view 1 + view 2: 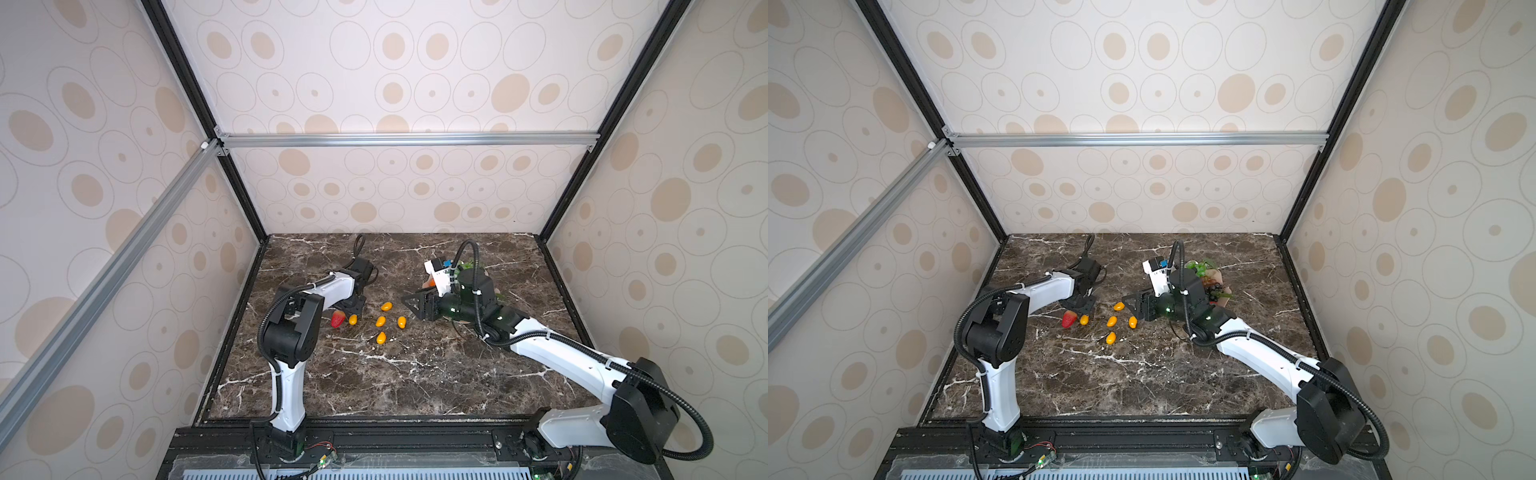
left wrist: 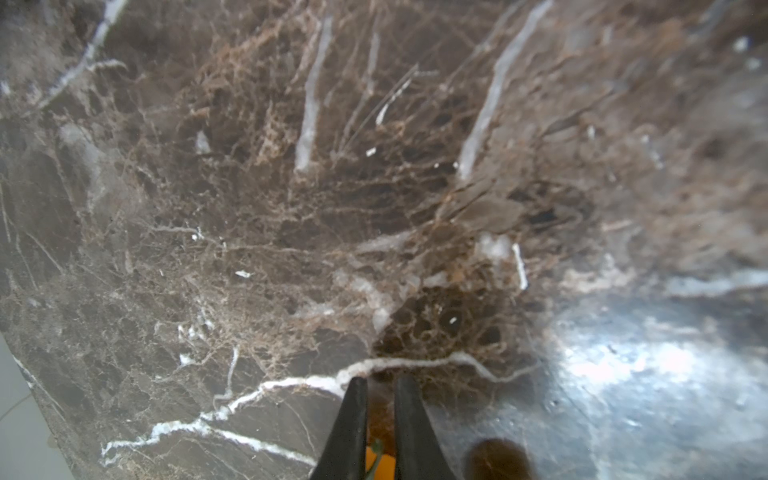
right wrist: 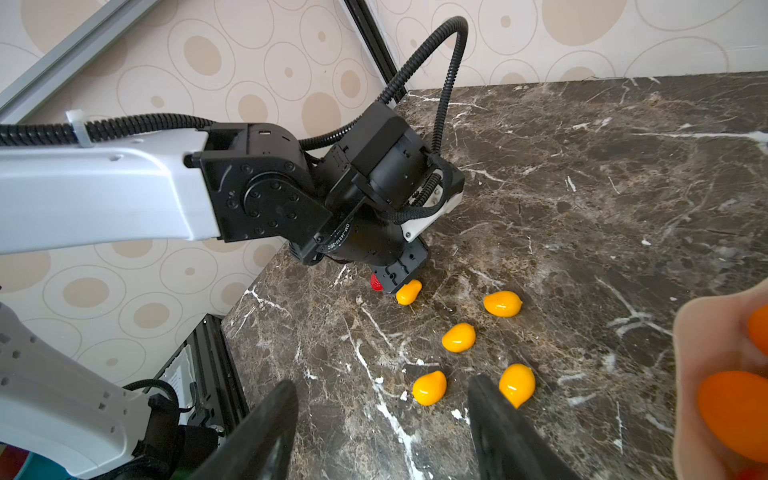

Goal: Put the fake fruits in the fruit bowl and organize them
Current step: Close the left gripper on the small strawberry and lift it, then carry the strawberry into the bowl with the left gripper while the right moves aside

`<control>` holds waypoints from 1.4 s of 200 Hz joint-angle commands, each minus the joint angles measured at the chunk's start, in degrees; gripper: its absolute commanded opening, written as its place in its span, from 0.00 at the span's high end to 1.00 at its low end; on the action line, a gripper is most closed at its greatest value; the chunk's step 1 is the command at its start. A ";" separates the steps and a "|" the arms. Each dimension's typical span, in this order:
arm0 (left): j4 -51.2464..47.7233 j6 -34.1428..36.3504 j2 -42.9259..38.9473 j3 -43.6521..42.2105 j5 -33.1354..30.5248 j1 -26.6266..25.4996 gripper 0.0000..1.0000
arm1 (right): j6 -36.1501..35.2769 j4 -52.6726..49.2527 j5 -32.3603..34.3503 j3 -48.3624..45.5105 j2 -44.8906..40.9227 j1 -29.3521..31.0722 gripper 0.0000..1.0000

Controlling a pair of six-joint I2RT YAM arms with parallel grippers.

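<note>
The shiny table [image 1: 415, 374] is brown marble. The smooth pink bowl [image 3: 685, 353] sits just beside the partly open right gripper [image 3: 382, 380]. The left gripper [image 2: 381, 380] closes on a pointed red strawberry [image 1: 337, 319] beside an oval kumquat. Four more kumquats [image 1: 380, 321] lie near the right gripper.

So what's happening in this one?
Two robot arms are gathering fake fruit off a dark marble table. The left gripper is down at the table, its fingers nearly together around the green stem of a red plastic strawberry, beside what looks like a small yellow-orange oval plastic kumquat. The right gripper is open near four more loose kumquats. The pale pink wavy-rimmed bowl already holds orange tangerines.
</note>
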 commanded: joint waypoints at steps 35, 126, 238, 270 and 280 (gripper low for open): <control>-1.76 1.32 0.80 2.03 -1.02 0.45 0.89 | -0.13 0.42 -0.63 -0.53 -0.90 -0.22 0.32; -1.21 0.98 -1.33 1.31 -2.20 0.43 0.99 | -0.39 0.07 0.19 -0.79 -1.24 -0.18 0.32; 2.64 -3.06 -19.51 1.59 15.47 0.13 1.00 | 0.65 -7.93 15.28 -1.67 -5.69 -2.40 0.32; 8.36 -6.84 -21.73 1.77 25.40 -1.45 1.00 | 1.01 -11.33 16.92 -2.51 -8.71 -5.41 0.32; 10.52 -8.07 -21.77 1.98 27.67 -2.41 1.00 | 0.97 -12.65 17.67 -2.64 -9.68 -6.37 0.32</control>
